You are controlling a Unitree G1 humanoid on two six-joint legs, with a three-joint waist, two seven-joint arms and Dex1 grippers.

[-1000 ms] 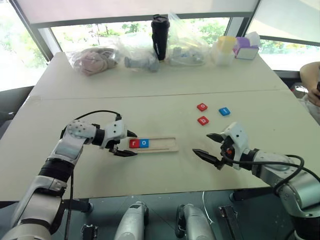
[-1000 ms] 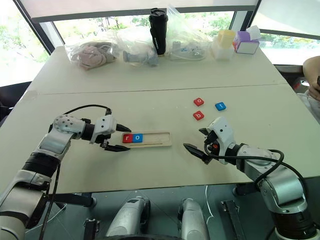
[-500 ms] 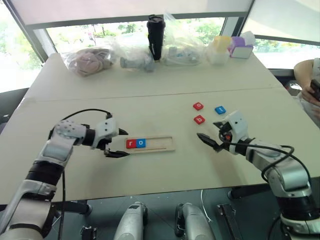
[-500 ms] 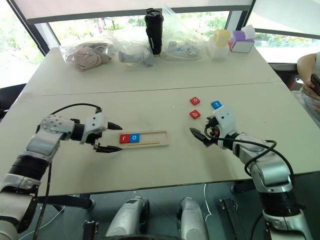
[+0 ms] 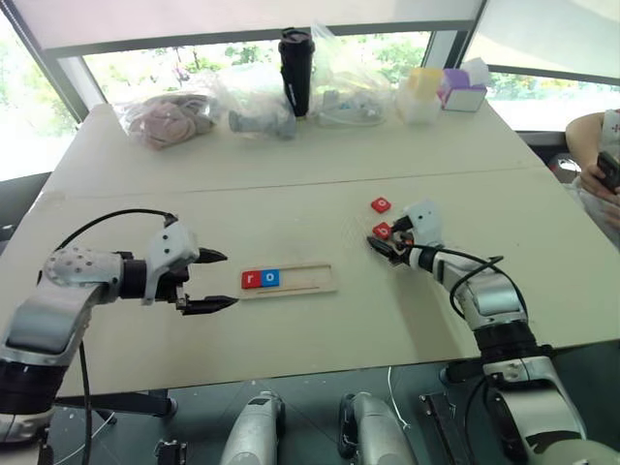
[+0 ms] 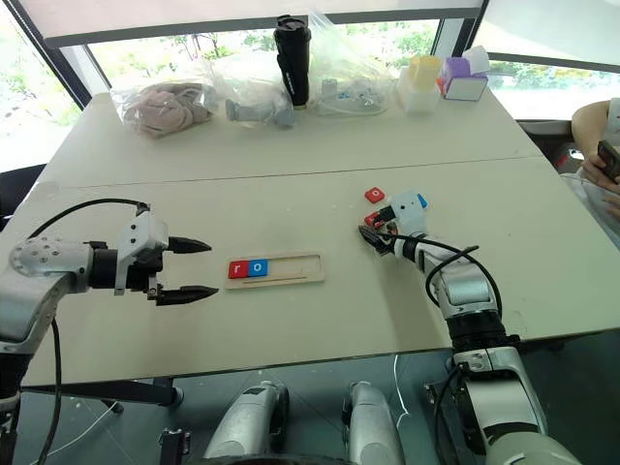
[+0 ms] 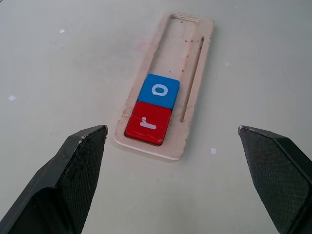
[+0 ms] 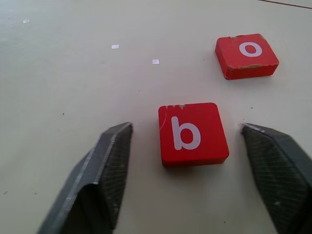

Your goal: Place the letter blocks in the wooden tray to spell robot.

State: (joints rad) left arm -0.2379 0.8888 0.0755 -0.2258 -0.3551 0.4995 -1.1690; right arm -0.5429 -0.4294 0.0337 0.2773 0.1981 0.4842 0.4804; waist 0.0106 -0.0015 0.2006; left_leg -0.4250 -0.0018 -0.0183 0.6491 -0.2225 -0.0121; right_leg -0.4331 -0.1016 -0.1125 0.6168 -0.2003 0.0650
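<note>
The wooden tray (image 5: 310,278) lies on the table with a red r block (image 5: 251,279) and a blue o block (image 5: 270,278) side by side at its left end. My left gripper (image 5: 218,281) hovers open just left of the tray, holding nothing. At the right, a red b block (image 8: 193,132) lies between the fingers of my right gripper (image 5: 386,240), which is open with a gap on each side. A red o block (image 5: 381,204) lies just beyond. A blue block (image 6: 420,201) peeks out behind the right gripper.
Along the far edge stand a black tumbler (image 5: 294,58), several clear plastic bags (image 5: 257,102) and pastel boxes (image 5: 455,85). A person's arm (image 5: 596,145) shows at the right edge. A seam (image 5: 291,184) runs across the table.
My left gripper opened wide and drew back left and up from the tray. My right gripper reached forward to the red b block and narrowed its jaws around it.
</note>
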